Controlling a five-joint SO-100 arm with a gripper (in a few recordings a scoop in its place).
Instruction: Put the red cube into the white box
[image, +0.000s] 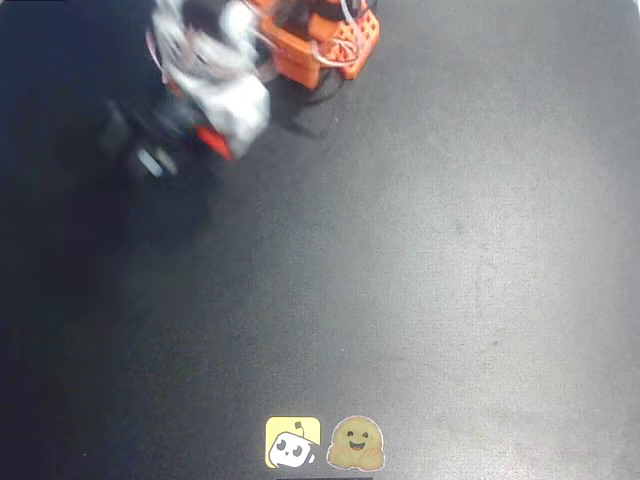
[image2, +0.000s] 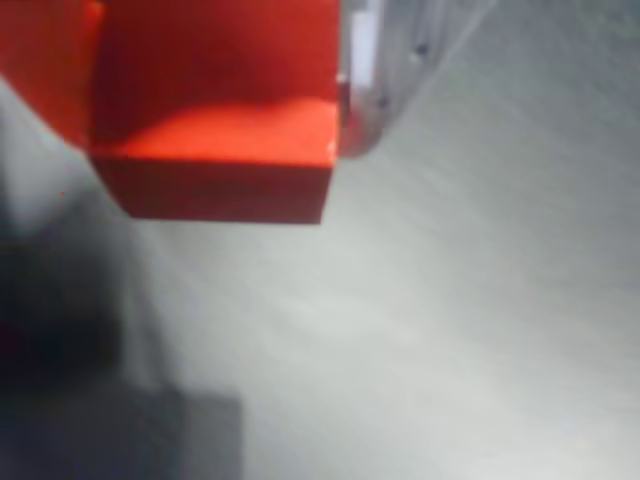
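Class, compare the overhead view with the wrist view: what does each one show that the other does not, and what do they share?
Overhead alone: the blurred arm with its orange base at the top left, and two stickers at the mat's bottom edge. Wrist alone: a close look at the red cube held against a pale finger, above the surface. Shared: the dark mat, and a bit of red by the gripper that is probably the cube.

arm (image: 215, 85): top left, overhead view | 2 stickers (image: 325, 443): table's (image: 450, 260) bottom edge
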